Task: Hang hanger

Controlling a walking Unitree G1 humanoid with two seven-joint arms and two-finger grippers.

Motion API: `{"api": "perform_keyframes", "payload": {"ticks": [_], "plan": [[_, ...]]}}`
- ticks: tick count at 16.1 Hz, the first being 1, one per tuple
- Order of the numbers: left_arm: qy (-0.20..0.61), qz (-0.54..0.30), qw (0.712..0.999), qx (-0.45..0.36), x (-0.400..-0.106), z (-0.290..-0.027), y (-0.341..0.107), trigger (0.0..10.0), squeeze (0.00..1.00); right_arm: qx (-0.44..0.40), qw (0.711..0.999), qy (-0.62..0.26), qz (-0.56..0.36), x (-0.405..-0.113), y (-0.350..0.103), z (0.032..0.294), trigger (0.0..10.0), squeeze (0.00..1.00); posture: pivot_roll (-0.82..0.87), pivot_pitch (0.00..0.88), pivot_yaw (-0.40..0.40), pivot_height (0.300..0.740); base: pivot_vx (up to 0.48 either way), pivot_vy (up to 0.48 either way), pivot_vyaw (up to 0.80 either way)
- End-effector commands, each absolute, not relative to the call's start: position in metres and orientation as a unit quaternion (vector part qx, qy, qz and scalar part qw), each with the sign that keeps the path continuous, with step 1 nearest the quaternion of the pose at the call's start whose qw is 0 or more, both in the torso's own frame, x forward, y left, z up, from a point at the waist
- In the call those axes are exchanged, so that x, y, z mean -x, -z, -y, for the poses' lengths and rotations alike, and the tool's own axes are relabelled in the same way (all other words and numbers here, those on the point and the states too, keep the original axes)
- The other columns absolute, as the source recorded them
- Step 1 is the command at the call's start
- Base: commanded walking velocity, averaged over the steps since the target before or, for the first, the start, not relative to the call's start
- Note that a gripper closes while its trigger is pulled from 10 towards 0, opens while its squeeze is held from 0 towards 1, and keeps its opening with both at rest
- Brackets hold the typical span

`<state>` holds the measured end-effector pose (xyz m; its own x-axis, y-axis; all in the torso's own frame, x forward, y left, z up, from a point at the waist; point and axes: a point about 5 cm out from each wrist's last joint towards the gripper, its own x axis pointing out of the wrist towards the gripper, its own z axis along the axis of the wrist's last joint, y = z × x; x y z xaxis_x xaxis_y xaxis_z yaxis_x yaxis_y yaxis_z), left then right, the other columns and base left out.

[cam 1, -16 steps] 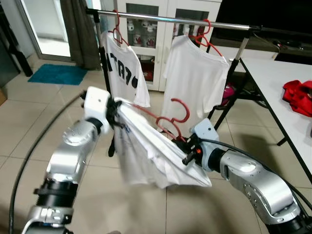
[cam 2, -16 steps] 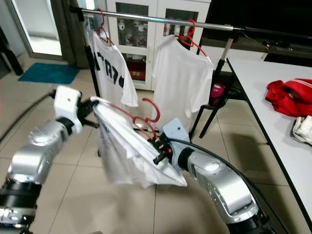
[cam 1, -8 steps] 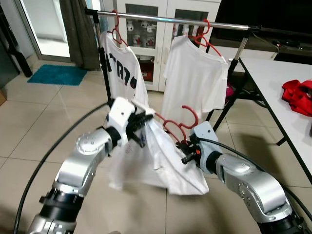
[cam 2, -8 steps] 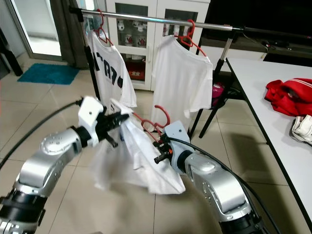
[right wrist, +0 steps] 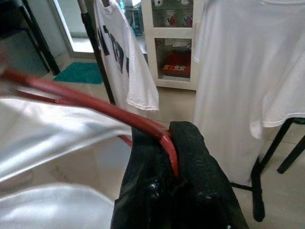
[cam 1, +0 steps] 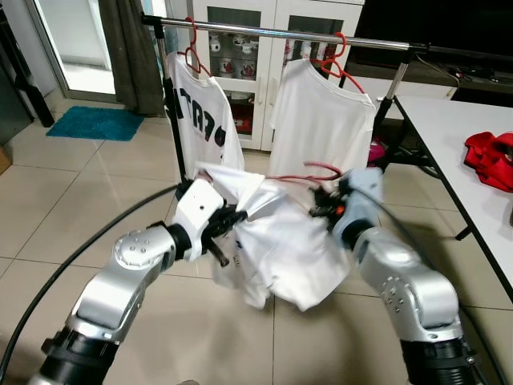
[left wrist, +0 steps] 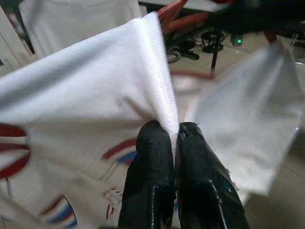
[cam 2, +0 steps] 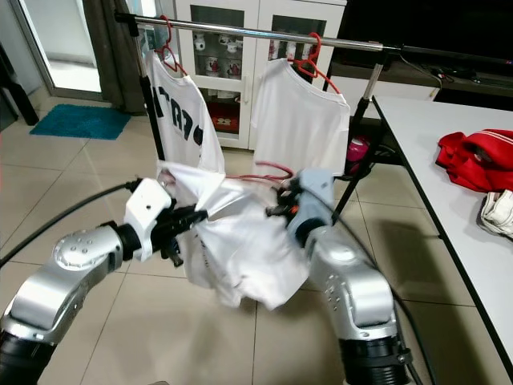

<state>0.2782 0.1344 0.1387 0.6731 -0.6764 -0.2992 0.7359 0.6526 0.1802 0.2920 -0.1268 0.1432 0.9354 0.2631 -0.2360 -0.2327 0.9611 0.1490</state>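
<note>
A red hanger (cam 1: 309, 174) carries a crumpled white T-shirt (cam 1: 276, 241) in front of me, well below the clothes rail (cam 1: 280, 30). My right gripper (cam 1: 325, 207) is shut on the hanger's red wire (right wrist: 95, 102), as its wrist view (right wrist: 167, 140) shows close up. My left gripper (cam 1: 230, 216) is shut on a hemmed edge of the shirt (left wrist: 157, 62), the cloth pinched between its fingertips (left wrist: 175, 130). On the rail hang two other white shirts on red hangers, a printed one (cam 1: 200, 112) and a plain one (cam 1: 321, 120), with a gap between them.
A glass-door cabinet (cam 1: 240, 60) stands behind the rack. A white table (cam 1: 457, 136) with a red garment (cam 1: 489, 156) is on the right. The rack's black legs (cam 1: 365, 186) slant down near my right arm. A teal mat (cam 1: 96, 122) lies on the tiled floor.
My right gripper has lifted and turned the hanger, so its hook now lies flatter and higher. The shirt has bunched up between the two grippers. My left gripper has dropped slightly.
</note>
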Motion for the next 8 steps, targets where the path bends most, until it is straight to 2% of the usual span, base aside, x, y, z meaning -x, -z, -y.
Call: {"api": "perform_keyframes", "payload": {"ticks": [1, 4, 5, 8], "plan": [[0.377, -0.162, 0.899, -0.154, -0.273, -0.142, -0.117, 0.0, 0.00, -0.050, 0.990, -0.093, -0.091, -0.296, -0.158, 0.145, 10.0, 0.00, -0.12, 0.000, -0.045, 0.740, 0.000, 0.000, 0.00], [0.300, -0.116, 0.934, -0.153, -0.291, -0.149, -0.130, 0.0, 0.00, 0.036, 0.953, -0.230, -0.196, -0.272, -0.123, 0.119, 10.0, 0.00, -0.13, 0.000, -0.047, 0.740, 0.000, 0.000, 0.00], [0.256, -0.089, 0.952, -0.143, -0.301, -0.156, -0.140, 0.0, 0.00, 0.031, 0.944, -0.258, -0.205, -0.264, -0.120, 0.113, 10.0, 0.00, -0.13, 0.000, -0.047, 0.740, 0.000, 0.000, 0.00], [0.164, -0.011, 0.980, -0.110, -0.323, -0.175, -0.172, 0.0, 0.00, 0.049, 0.927, -0.279, -0.246, -0.256, -0.110, 0.115, 10.0, 0.00, -0.13, 0.000, -0.040, 0.740, 0.000, 0.000, 0.00]]}}
